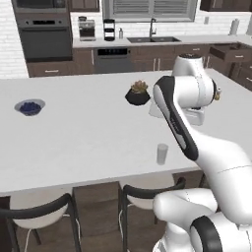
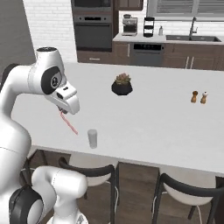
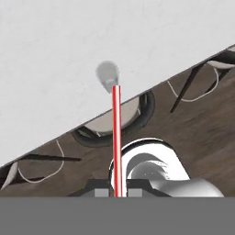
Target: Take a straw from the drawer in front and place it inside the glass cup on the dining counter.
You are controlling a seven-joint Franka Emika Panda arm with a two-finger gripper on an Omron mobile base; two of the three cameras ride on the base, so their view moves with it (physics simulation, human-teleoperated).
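Jaws clamped on straw point(image 3: 116, 137), tip beside glass cup point(image 3: 108, 75), near dining counter point(image 3: 55, 55) edge

End effector point(image 2: 62, 112) clamped, angled downward, arm bent.

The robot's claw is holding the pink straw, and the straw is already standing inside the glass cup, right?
Not quite. The claw does hold the straw, but the right base view shows it slanting in the air beside the glass cup, not inside it.

One straw point(image 2: 68, 124), one glass cup point(image 2: 92, 138), one plant pot point(image 2: 122, 85), two shakers point(image 2: 199, 96), one bowl point(image 1: 30, 107)
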